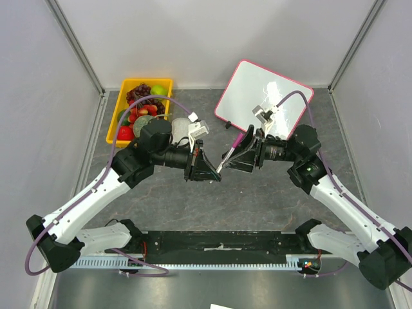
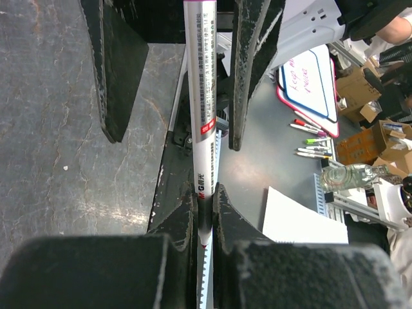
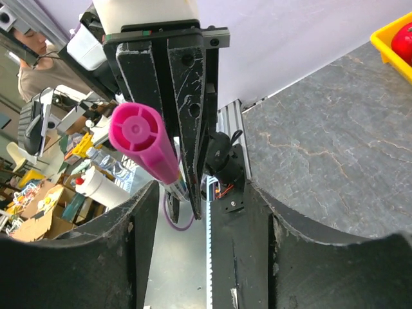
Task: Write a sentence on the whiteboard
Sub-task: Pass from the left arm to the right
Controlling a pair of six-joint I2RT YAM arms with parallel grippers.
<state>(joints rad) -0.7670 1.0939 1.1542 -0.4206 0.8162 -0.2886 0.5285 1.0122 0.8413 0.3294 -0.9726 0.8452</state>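
Note:
The whiteboard point(image 1: 264, 96), white with a pink-red frame, lies tilted at the back right of the table, and no sentence shows on it. A marker point(image 1: 230, 154) with a white barrel point(image 2: 203, 109) and a pink cap point(image 3: 138, 132) is held at a slant above the table's middle. My left gripper point(image 1: 215, 172) point(image 2: 205, 199) is shut on the barrel near the nib end. My right gripper point(image 1: 239, 154) point(image 3: 201, 193) faces it with its jaws apart on either side of the capped end. The cap sits toward the left finger point(image 3: 90, 257) with a gap showing.
A yellow tray point(image 1: 122, 109) of toy fruit stands at the back left. Grey walls close in the left, right and back sides. Past the near rail point(image 2: 325, 193), off the table, lie a white sheet point(image 2: 302, 222), loose markers and another framed board point(image 2: 309, 87) with pink writing.

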